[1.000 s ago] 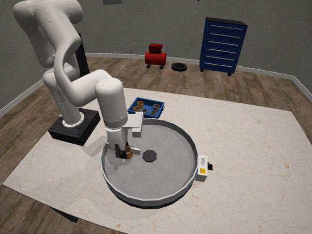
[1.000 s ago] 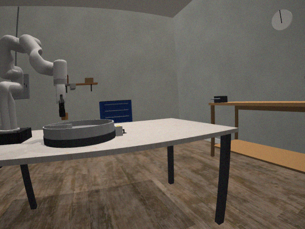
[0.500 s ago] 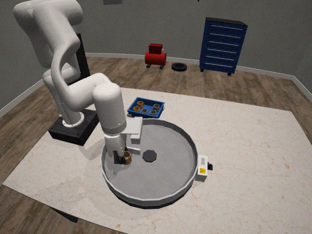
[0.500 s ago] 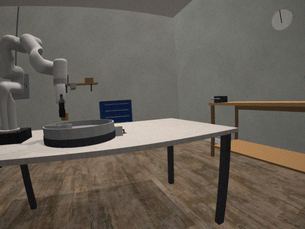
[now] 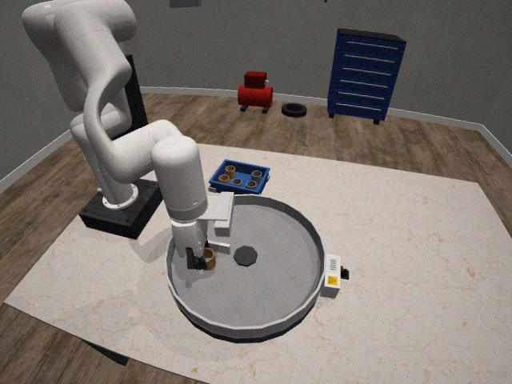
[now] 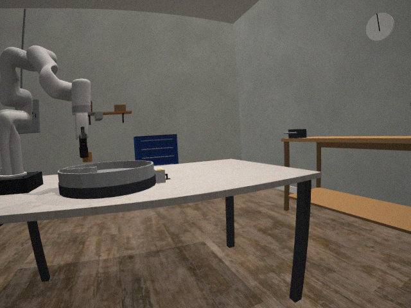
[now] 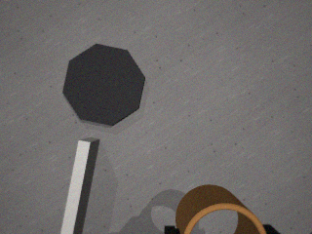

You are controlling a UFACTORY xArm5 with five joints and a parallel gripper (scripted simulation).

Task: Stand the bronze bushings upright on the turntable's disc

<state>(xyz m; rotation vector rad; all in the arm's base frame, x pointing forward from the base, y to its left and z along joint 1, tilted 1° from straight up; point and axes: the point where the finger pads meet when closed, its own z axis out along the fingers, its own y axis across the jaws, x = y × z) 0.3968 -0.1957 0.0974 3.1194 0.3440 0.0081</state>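
Bushing [image 5: 212, 258] [image 7: 207, 201] is pinched upright in my pincer [image 5: 202, 263] [image 6: 84, 156] [image 7: 221, 231], so yeah, disc [image 5: 273, 289] [image 7: 219, 97] is straight below.

Bushing [image 5: 213, 259] [image 7: 207, 199] — bronze-orange; hub [image 5: 246, 255] [image 7: 103, 85] — charcoal; disc [image 5: 273, 289] [image 7: 219, 97] — speckled grey; crate [image 5: 215, 183] — blue; tabletop [image 5: 393, 256] [image 6: 212, 172] — cream, orange-veined.

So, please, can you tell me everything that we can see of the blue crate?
The blue crate is a shallow, open-topped rectangular box, with the look of painted metal or plastic. It sits on the table, just beyond the turntable's rim in the top view, and seems level. Small grey guides show at two of its corners; the others I cannot make out. Inside stand five bushings: two bronze, three grey. The gripper is away from it. The other views do not show it.
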